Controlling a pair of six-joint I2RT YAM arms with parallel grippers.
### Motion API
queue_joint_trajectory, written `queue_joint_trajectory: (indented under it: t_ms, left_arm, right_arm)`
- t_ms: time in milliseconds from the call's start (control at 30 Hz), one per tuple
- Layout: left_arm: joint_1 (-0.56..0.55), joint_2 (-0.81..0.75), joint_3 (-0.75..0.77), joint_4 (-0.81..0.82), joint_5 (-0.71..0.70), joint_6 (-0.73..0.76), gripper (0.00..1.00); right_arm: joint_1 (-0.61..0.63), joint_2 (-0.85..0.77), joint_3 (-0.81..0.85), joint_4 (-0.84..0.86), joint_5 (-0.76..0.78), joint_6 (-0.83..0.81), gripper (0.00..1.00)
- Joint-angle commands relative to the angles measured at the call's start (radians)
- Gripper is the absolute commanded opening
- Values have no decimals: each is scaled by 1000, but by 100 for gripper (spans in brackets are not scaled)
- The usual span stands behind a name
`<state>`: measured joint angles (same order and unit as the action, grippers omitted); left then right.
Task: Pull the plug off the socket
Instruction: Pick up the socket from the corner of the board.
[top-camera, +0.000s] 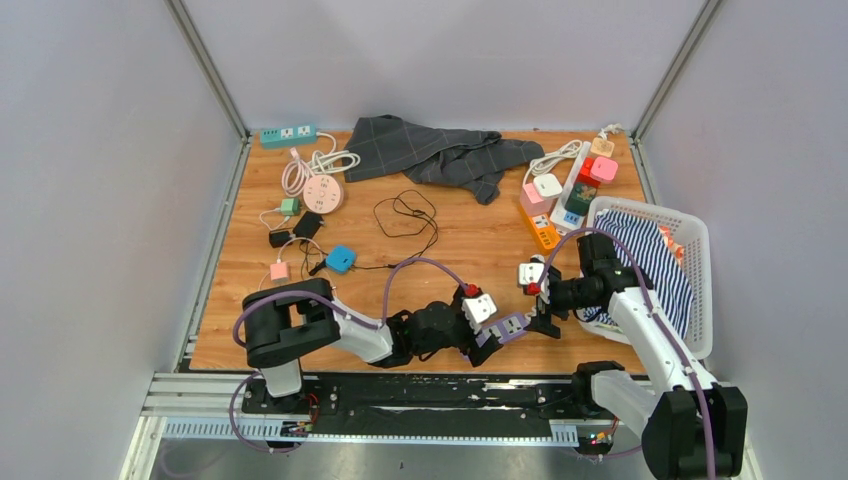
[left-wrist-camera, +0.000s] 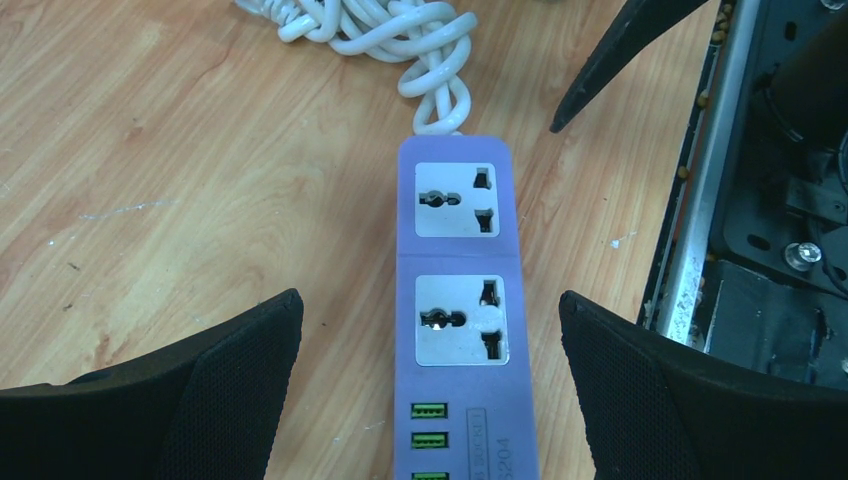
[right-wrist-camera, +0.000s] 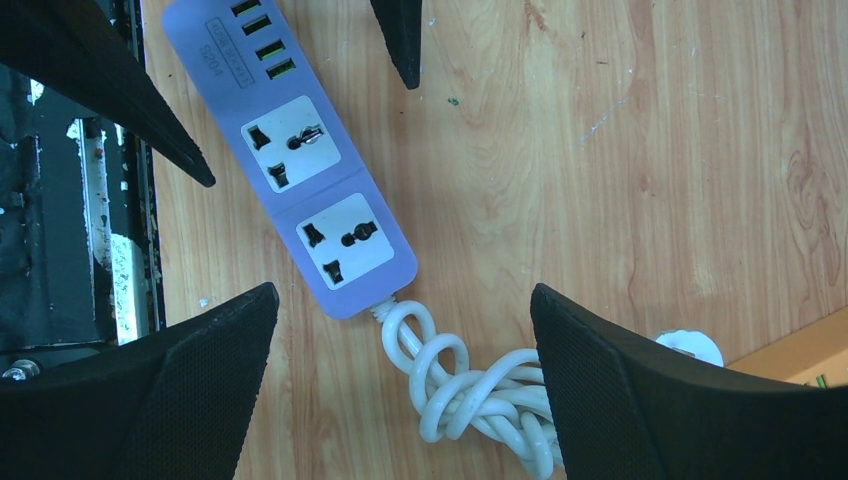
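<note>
Left tool (left-wrist-camera: 430, 300) and right tool (right-wrist-camera: 402, 290) gape over strip (left-wrist-camera: 457, 150) by table edge (left-wrist-camera: 640, 250).

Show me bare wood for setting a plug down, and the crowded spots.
Bare: mid-table between the black cable and the orange strip; the left edge beside the pink round socket. Crowded: the adapters, the strips by the basket, the purple strip at the near edge.

bright even overhead light, soft short shadows; wrist pics sharp, top pic softer w/ slight edge distortion.
</note>
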<state>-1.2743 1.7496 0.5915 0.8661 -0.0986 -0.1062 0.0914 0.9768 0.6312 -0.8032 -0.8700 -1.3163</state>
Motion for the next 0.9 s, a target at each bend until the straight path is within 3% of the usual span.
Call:
queue_joint_trajectory:
  t_ms: [0,500,867]
  left_arm:
    - [-10,33,25,-23,-30,25,100]
    - [-11,87,93,-105,2,27,78]
    - [-11,110,120,-139,8,28,69]
  right_arm:
    - [-15,-3,22,-8,-1,13,97]
    - [-15,6,21,-8,-1,11,97]
    - [-16,5,21,-11,-4,11,97]
